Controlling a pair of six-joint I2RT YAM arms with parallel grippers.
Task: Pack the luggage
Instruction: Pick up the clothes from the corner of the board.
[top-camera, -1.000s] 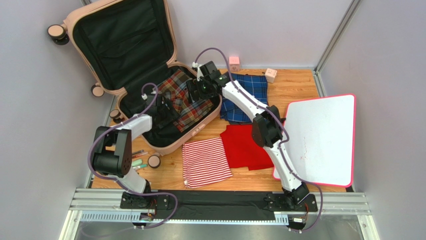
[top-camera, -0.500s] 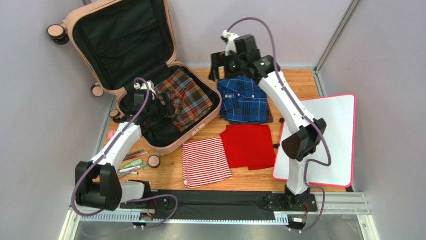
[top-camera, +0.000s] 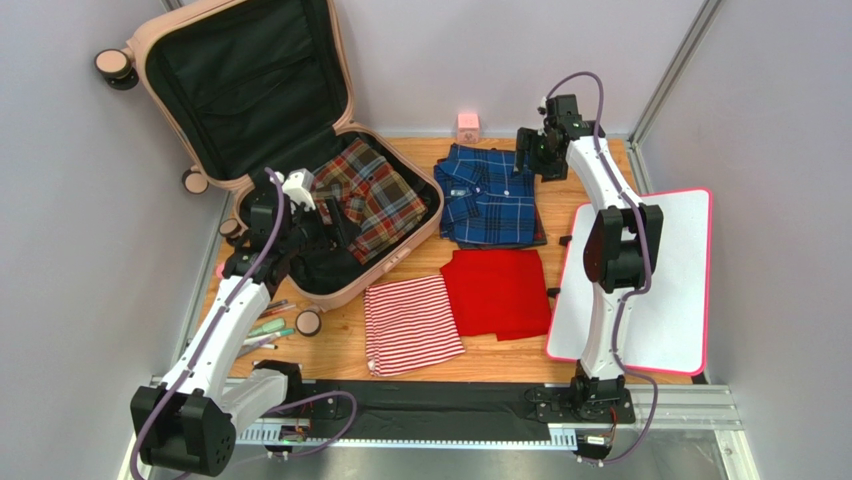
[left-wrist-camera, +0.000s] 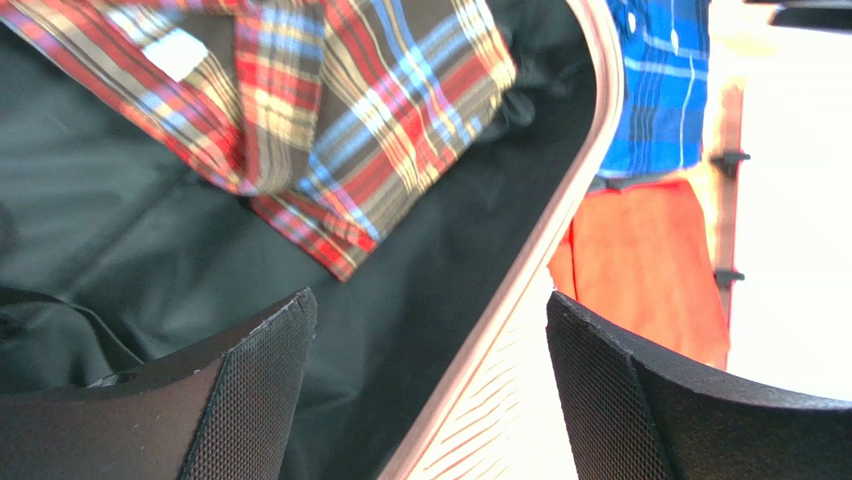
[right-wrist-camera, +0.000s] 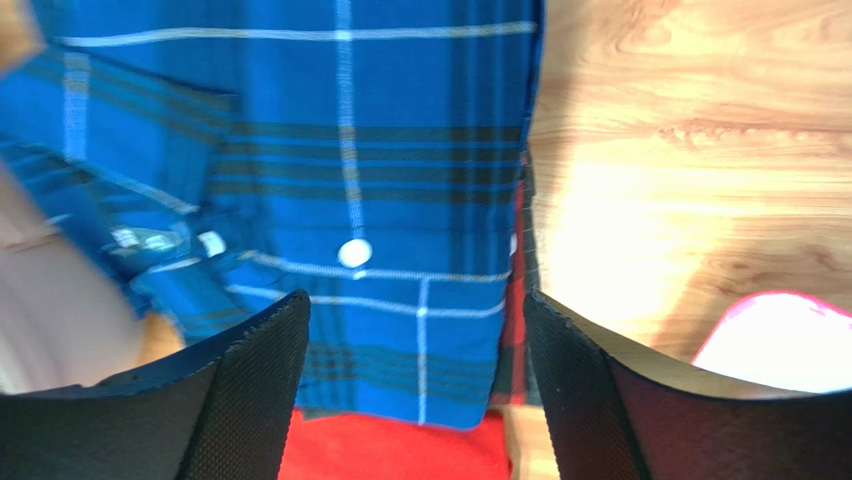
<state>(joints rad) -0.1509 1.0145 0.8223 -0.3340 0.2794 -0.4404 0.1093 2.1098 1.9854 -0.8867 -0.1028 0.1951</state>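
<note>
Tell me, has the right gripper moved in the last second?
Yes. The right gripper swung right, from over the suitcase to the blue plaid shirt's far-right edge.

Pink-rimmed white board (top-camera: 670, 290), pink cube (top-camera: 468, 126) and pens (top-camera: 266, 326) lie apart.

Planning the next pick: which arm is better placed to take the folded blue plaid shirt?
Right. The right pincer, open and empty, hovers above the folded blue plaid shirt; the left pincer hangs over the pale pink hard-shell suitcase, by the red plaid shirt inside.
</note>
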